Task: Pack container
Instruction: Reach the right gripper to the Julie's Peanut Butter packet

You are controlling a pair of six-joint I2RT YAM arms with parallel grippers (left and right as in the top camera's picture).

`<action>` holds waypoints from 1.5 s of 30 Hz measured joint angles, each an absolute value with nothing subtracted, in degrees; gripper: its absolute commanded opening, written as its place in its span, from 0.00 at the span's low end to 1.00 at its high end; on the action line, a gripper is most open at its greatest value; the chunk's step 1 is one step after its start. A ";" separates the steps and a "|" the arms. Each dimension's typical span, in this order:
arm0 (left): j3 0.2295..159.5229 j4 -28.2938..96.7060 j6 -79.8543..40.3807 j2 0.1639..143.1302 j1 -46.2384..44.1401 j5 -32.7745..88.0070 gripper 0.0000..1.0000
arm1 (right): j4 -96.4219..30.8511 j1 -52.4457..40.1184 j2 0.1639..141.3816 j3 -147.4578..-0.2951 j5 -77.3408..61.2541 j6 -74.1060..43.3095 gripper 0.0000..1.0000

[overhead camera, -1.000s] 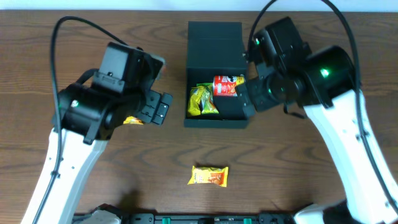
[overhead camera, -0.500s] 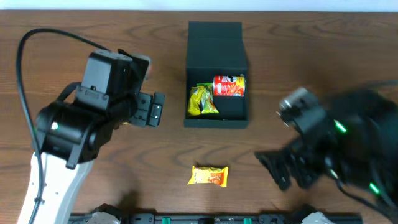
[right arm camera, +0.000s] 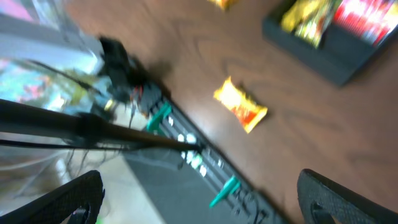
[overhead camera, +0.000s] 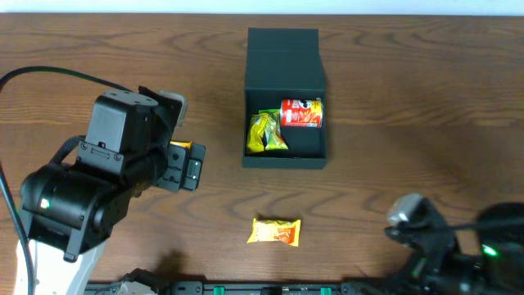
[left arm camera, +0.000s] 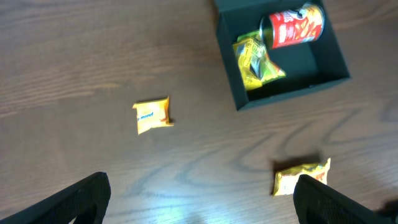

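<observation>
Here's the container (overhead camera: 285, 98), dark teal-green, sitting at the middle of the desk's (overhead camera: 409, 98) far edge. Its lid (overhead camera: 282, 53) is flipped back flat toward that edge. Two items are inside. A yellow-green packet (overhead camera: 266, 133) lies against the left wall, and a red can (overhead camera: 301, 113) lies on its side just right of it, up by the hinge.

The left gripper (left arm camera: 200, 190) hovers over the left half of the desk. Its jaws are released and spread wide, with nothing between them. Below it, a small yellow packet (left arm camera: 152, 115) lies flat on the wood, well left of the container. From overhead that packet is only a sliver peeking out past the left arm (overhead camera: 106, 180).

An orange packet (overhead camera: 274, 232) rests alone near the middle of the near edge, well apart from the container.

The right arm (overhead camera: 458, 258) is tucked low at the near right corner. The right wrist view is blurred, but it shows the right gripper (right arm camera: 200, 180) with jaws released too, fingers far apart and holding nothing. The orange packet and a corner of the container are in that view.
</observation>
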State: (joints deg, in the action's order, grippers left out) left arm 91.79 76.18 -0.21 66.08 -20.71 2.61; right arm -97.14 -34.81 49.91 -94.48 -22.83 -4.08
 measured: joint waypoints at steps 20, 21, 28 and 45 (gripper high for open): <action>91.81 77.84 -0.93 65.87 -20.71 2.61 0.96 | -74.85 -34.85 45.54 -54.98 -17.96 -25.45 0.98; 91.81 77.84 -1.13 65.87 -20.71 2.61 0.96 | -73.87 -34.89 45.65 -53.87 -17.45 -25.96 0.99; 91.81 77.93 -1.54 65.87 -20.71 2.61 0.95 | -70.28 -39.64 48.73 -50.46 -20.25 -13.32 0.99; 91.81 78.98 -2.63 65.87 -20.71 2.61 0.95 | -56.75 -44.71 70.19 -50.43 -14.17 -1.17 0.99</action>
